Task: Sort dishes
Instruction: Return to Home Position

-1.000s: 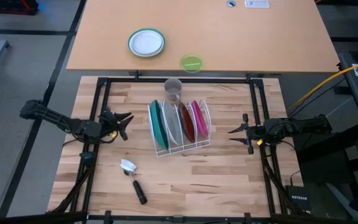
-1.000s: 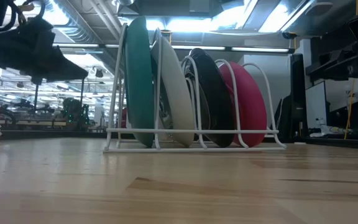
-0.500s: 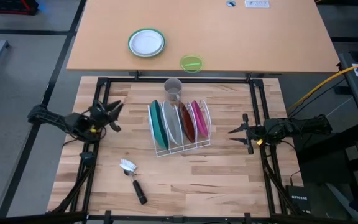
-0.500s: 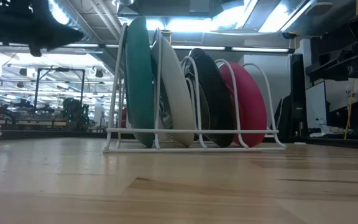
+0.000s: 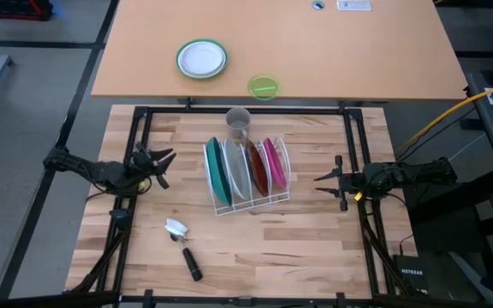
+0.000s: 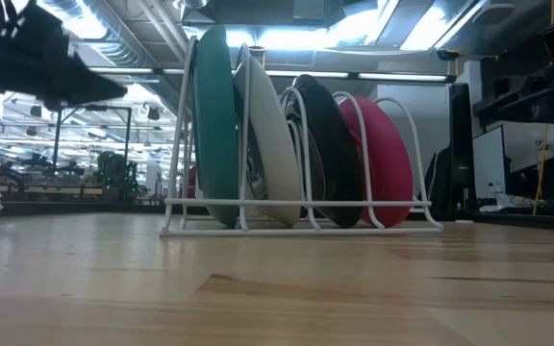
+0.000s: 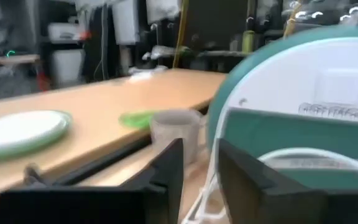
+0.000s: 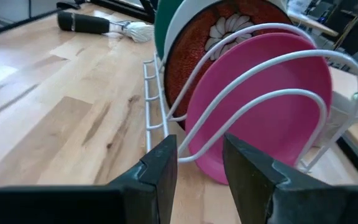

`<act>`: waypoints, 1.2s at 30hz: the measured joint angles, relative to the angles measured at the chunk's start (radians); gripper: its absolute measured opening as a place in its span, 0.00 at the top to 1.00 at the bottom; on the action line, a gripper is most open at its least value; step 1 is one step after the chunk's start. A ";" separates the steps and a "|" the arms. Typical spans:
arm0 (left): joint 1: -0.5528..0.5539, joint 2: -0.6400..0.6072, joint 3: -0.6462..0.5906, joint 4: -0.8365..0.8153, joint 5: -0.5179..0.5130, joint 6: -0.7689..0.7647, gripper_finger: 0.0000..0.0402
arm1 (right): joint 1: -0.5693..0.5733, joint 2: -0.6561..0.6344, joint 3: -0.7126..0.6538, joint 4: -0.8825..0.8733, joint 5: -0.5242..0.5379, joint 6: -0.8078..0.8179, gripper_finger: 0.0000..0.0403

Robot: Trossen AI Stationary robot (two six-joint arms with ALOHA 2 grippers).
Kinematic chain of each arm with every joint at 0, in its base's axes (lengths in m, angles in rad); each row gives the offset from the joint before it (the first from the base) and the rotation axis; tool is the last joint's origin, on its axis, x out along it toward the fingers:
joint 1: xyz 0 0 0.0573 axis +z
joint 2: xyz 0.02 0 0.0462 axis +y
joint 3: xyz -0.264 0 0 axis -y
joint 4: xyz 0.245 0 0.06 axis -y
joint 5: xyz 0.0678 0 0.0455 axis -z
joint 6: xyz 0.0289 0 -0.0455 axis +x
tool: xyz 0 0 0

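Observation:
Four plates stand on edge in a white wire rack (image 5: 248, 202) at the table's middle: teal-green (image 5: 217, 171), white (image 5: 237, 169), dark red with pale flowers (image 5: 258, 168) and magenta pink (image 5: 275, 162). The low view shows them too, teal (image 6: 216, 125) to pink (image 6: 388, 159). My left gripper (image 5: 165, 168) is open and empty, left of the rack, facing the teal plate (image 7: 260, 134). My right gripper (image 5: 319, 181) is open and empty, right of the rack, facing the pink plate (image 8: 272, 118).
A grey cup (image 5: 238, 124) stands just behind the rack. A dish brush (image 5: 182, 248) lies at the near left. A small green-rimmed white plate (image 5: 202, 58) and a lime-green dish (image 5: 264, 86) sit on the far tan table. Bare wood lies beside the rack.
My left gripper has drawn back from the rack toward the table's left edge, rising, then has come down and a little back toward the rack. It stays open.

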 joint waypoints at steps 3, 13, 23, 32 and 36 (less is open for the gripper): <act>0.000 0.017 0.000 -0.014 -0.009 -0.038 0.79 | 0.000 0.000 0.000 0.001 0.016 -0.032 0.67; 0.000 0.017 0.000 -0.016 -0.009 -0.023 0.79 | 0.000 0.002 0.000 0.000 0.014 -0.032 0.67; 0.000 0.017 0.000 -0.017 -0.008 -0.020 0.79 | 0.000 0.002 0.000 -0.001 0.013 -0.031 0.67; 0.000 0.017 0.000 -0.017 -0.008 -0.020 0.79 | 0.000 0.002 0.000 0.000 0.013 -0.030 0.67; 0.000 0.017 0.000 -0.017 -0.008 -0.020 0.79 | 0.000 0.002 0.000 0.000 0.013 -0.030 0.67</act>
